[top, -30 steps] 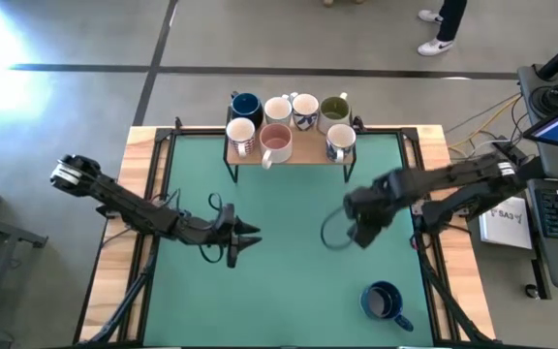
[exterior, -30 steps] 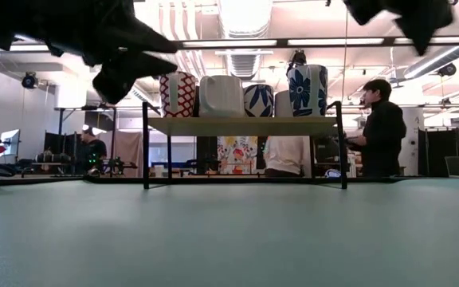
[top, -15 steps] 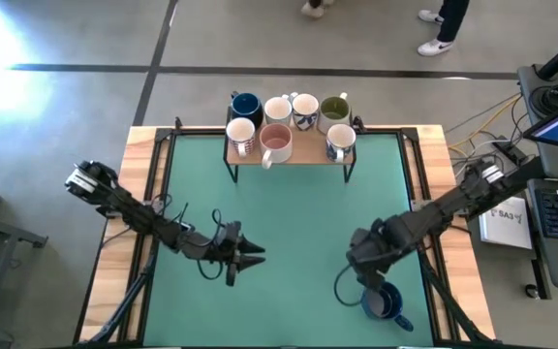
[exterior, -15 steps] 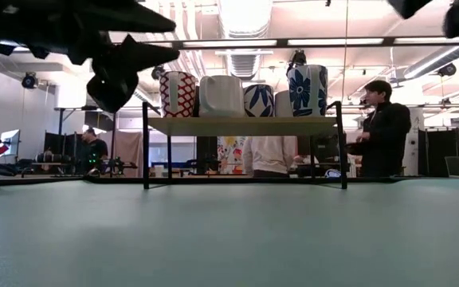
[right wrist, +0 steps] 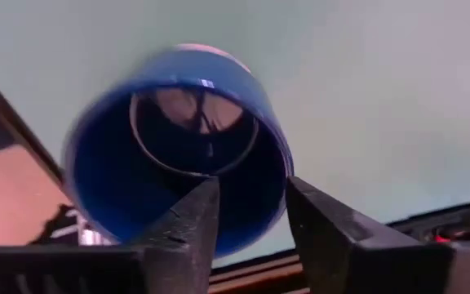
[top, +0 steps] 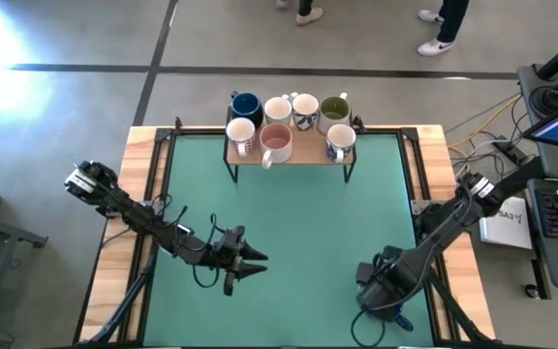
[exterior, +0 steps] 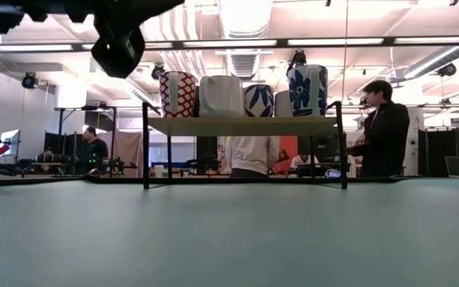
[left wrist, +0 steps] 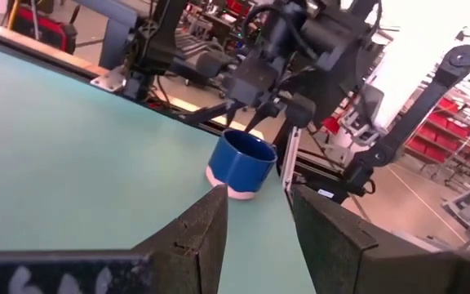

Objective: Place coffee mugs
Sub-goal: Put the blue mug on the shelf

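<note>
One dark blue mug [left wrist: 241,163] stands upright on the green mat near the table's near right corner; it also shows in the right wrist view [right wrist: 178,147]. My right gripper [right wrist: 251,196] is open directly above it [top: 381,286]. One finger hangs over the hollow and the other outside the rim wall [right wrist: 277,167], without visible touch. Seven more mugs stand on a small shelf [top: 289,153] at the far edge, among them dark blue [top: 247,105], olive-green inside [top: 334,109] and pink inside [top: 276,141]. My left gripper [top: 250,262] hovers open left of the mat's middle, pointing at the blue mug.
The shelf [exterior: 245,126] stands on thin black legs at the mat's far edge, with bare mat [top: 298,213] between it and both arms. The wooden table rim [top: 458,281] lies just right of the blue mug. People stand in the room beyond the table.
My right gripper has swung from the middle right of the mat toward the near edge and come down over the dark blue mug, opening wider. My left gripper has drifted a little toward the near edge. No mug has moved.
</note>
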Controlling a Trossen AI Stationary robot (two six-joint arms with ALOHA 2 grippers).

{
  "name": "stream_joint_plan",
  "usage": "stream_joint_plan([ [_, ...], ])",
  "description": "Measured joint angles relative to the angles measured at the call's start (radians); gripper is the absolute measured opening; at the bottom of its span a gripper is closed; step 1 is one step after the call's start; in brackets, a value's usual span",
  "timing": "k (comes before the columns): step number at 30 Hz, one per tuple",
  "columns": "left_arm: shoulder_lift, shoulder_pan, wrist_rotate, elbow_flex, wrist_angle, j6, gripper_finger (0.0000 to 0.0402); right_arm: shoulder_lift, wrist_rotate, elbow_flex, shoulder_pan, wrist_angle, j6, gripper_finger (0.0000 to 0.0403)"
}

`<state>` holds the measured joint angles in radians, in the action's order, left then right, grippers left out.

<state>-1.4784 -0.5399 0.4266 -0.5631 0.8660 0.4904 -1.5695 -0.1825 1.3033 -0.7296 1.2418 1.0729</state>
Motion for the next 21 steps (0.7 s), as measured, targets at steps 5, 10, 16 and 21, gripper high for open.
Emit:
stream_joint_plan([
  [5,0.0,-0.005,-0.001,-0.024,-0.023,-0.015,0.0123,-0.031,0.009,0.0,-0.026,0.013,-0.003,0.0157],
  [10,0.0,-0.012,-0.001,-0.033,-0.06,-0.015,0.0123,-0.045,0.026,0.0,-0.038,0.087,0.033,0.0164],
  [16,0.0,-0.016,-0.001,-0.032,-0.071,-0.015,0.0123,-0.036,0.055,-0.015,-0.039,0.113,0.06,0.0164],
  [21,0.001,-0.025,-0.001,-0.032,-0.074,-0.015,0.0123,-0.026,0.078,-0.073,-0.038,0.047,0.07,0.0164],
])
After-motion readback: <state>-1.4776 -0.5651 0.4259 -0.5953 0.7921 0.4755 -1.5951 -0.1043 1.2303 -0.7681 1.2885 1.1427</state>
